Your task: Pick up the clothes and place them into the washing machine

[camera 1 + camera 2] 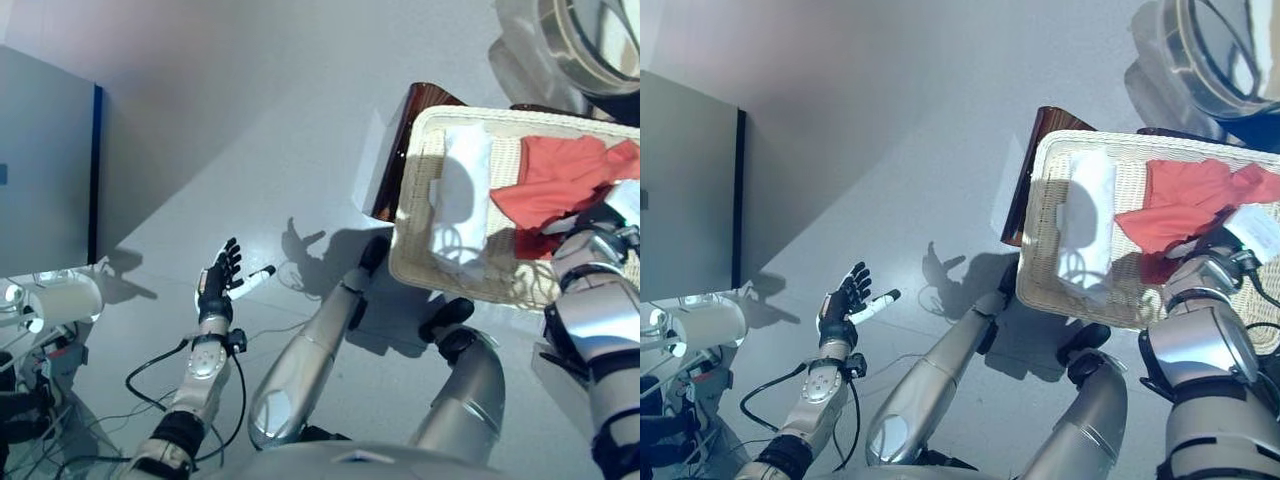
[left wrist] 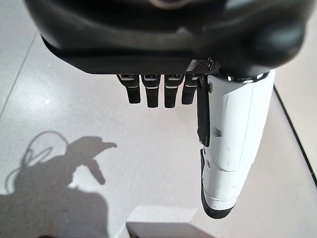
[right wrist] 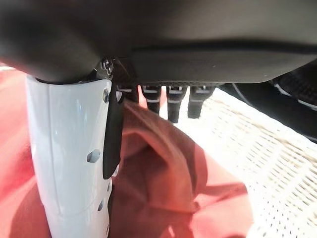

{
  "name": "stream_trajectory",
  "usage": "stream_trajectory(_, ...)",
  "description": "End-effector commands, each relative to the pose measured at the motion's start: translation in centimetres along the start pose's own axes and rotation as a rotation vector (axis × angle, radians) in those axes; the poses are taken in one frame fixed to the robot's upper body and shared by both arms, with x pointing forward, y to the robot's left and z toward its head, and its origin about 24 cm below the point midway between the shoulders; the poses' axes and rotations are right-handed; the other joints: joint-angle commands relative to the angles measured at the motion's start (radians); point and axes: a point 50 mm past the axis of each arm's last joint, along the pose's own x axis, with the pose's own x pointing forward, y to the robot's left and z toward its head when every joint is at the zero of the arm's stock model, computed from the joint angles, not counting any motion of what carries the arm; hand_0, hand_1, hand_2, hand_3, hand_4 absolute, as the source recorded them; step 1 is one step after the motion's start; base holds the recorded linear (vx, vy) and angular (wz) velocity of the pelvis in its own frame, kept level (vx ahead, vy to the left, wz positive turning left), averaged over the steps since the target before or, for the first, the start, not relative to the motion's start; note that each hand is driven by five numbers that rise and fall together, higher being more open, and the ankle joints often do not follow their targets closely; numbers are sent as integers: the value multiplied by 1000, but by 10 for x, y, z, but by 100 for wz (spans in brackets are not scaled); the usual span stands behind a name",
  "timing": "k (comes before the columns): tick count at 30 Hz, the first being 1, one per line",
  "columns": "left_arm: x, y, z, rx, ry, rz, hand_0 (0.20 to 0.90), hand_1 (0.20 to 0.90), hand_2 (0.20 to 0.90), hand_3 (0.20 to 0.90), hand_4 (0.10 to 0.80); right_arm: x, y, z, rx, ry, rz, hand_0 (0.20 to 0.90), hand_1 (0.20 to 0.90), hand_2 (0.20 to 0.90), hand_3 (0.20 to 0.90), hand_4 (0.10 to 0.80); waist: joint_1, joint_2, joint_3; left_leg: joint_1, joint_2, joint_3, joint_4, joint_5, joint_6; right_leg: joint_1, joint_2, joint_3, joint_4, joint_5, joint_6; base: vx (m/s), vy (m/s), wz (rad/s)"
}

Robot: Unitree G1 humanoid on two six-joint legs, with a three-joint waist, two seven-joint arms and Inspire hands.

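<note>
Reaching right hand (image 3: 69, 163) over red cloth (image 3: 163, 183) in basket (image 1: 1040, 250), fingers straight | left hand (image 1: 218, 280) released

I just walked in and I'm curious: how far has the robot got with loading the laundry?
Nothing looks loaded yet. A red garment and a white cloth lie in the wicker basket. The right hand is down on the red garment, fingers straight, not gripping it. The left hand hangs open over the floor, empty. Grabbing both pieces and carrying them to the washing machine door is left.
</note>
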Motion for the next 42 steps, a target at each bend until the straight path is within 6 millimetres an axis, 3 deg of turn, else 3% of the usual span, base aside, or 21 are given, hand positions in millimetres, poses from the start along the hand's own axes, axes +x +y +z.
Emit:
stream_trajectory(1,7,20,24,-16,-135,90,900,900,900,900,800,16,-46,21,98,-68,-123,900,900,900,900,800,53,87,-26,-98,-51,25,48,-46,-24,-7,4,64,5,31,19,-17,69,22)
stream_trajectory(5,2,21,15,-23,-100,96,900,900,900,900,800,15,-47,31,104,-75,-113,900,900,900,900,800,37,114,-21,-132,-62,38,63,-38,-25,-43,-9,87,47,20,16,-27,81,14)
stream_trajectory(9,0,21,6,-24,-58,110,900,900,900,900,800,9,-34,40,97,-94,-85,900,900,900,900,800,27,130,-13,-142,-68,47,65,-36,-25,-67,-20,103,66,10,11,-16,59,4)
stream_trajectory(15,-4,9,4,-30,-57,59,900,900,900,900,800,10,-33,27,78,-54,-89,900,900,900,900,800,32,179,-12,-148,-91,57,72,-34,-18,-83,-49,123,91,-2,11,-11,52,-3)
stream_trajectory(17,-4,8,4,-31,-61,56,900,900,900,900,800,11,-34,27,73,-56,-99,200,200,200,200,300,33,186,-13,-148,-94,62,74,-33,-17,-87,-54,131,95,-4,13,4,36,6)
stream_trajectory(23,-5,10,-1,-31,-39,73,900,900,900,900,800,8,-31,36,76,-89,-94,200,200,200,200,300,28,184,-4,-142,-88,70,65,-29,-17,-90,-44,144,93,-3,15,-2,11,-7)
stream_trajectory(34,-2,24,-9,-22,4,149,900,900,900,900,800,-5,-22,75,142,-187,-69,200,200,200,200,300,-19,154,23,-115,-75,80,56,-28,-24,-71,-26,144,85,-2,12,-1,-1,0)
stream_trajectory(42,-2,36,-18,-11,50,193,900,900,900,900,800,-12,-13,87,202,-204,-45,200,200,200,200,300,-45,127,30,-74,-57,81,29,-19,-31,-28,-1,132,57,1,10,-4,-9,-2)
